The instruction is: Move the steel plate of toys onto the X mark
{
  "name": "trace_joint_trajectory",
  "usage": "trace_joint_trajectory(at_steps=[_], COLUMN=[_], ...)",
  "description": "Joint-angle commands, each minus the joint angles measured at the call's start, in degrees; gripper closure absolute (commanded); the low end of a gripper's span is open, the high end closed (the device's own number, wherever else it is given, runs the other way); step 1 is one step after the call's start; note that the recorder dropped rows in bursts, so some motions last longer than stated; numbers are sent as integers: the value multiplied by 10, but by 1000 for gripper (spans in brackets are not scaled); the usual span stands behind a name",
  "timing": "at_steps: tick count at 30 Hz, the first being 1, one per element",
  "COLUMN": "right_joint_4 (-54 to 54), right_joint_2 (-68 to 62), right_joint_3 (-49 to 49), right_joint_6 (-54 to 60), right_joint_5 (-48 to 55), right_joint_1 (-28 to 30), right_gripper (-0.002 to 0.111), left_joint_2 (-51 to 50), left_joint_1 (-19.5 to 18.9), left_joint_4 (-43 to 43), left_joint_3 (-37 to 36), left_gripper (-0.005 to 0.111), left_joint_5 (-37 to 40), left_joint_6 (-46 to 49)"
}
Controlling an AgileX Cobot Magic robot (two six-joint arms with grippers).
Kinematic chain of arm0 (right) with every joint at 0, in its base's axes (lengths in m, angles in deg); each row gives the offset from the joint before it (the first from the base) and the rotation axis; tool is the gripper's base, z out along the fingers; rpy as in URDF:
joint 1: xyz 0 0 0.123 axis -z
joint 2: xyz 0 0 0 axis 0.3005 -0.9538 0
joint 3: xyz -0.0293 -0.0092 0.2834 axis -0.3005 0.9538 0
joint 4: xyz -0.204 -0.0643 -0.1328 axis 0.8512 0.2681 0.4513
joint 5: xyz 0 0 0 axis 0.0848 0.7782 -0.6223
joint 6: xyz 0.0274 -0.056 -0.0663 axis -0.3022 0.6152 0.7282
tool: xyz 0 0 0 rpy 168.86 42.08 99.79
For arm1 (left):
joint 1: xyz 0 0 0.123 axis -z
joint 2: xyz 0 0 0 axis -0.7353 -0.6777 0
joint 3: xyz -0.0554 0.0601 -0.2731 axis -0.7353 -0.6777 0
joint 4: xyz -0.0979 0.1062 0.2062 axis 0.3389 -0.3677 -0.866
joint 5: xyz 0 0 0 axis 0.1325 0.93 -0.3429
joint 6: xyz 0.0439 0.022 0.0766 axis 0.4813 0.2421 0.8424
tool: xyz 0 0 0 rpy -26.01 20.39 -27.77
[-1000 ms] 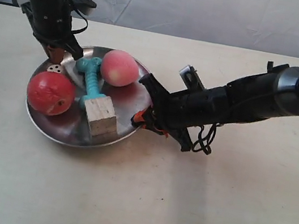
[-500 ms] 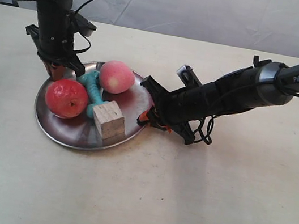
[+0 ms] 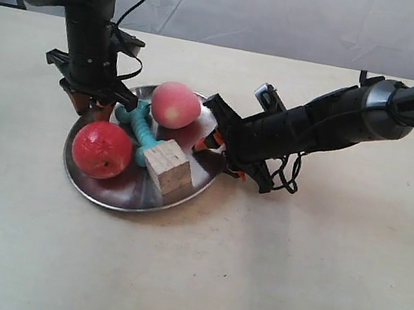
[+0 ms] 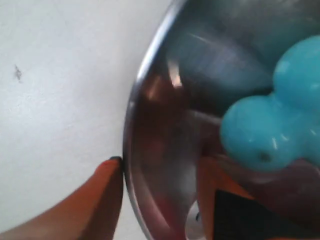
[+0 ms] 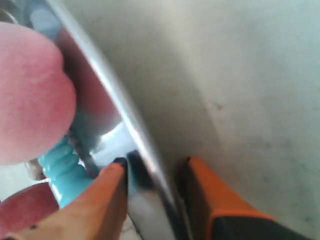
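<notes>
Leftmost, left tool [image 3: 92,106]: orange fingers parted astride rim of plate [image 3: 116,199], one outside, one inside, clasping nothing. Said plate: round, shiny steel, shallow, seemingly flat on bench [image 3: 289,280], left of centre in exterior view, between both tools. Within, red apple [image 3: 102,149] toward that view's left; teal ridged bone [image 3: 141,130] mid-plate; pale wooden cube [image 3: 169,168] touching bone, by front rim; pink peach [image 3: 176,104] at far side. Rightmost, right tool [image 3: 218,157]: fingers likewise apart, rim between them, not clenched. X mark not made out; possibly hidden or too faint. Handling, by judgement: stiff, slick, moderately weighted by loose load; round fruit liable to roll, so best kept level. Holds: thin raised rim, opposite sides, pinched together.
</notes>
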Motion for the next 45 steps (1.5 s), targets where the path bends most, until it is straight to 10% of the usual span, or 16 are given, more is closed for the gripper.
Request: trace_joint_trajectory(at_steps=[1,27,36,39,45], right_joint_4=[27,413,621,699,738], right_joint_2=[-5,43,147,216,386], right_joint_3=[-2,-2,-2,5,74], right_joint_6=[-4,-220,-310,-311,-298], right_joint_5=[-31,-43,15,41,40], right_joint_1=[5,7,32,32,32], right_gripper=[70,70,88,108,108], left_joint_2=[16,99,208,272,439], left_joint_1=[6,-40,-66,-69,-68], left_joint_4=[-3,-73,-59,-43,42], left_joint_3=[3,3,-14,-52,-189], left_gripper=[59,60,106,106,106], left_joint_5=[7,7,7,7,-50], left_joint_6=[-11,-39,-39,-38,-34])
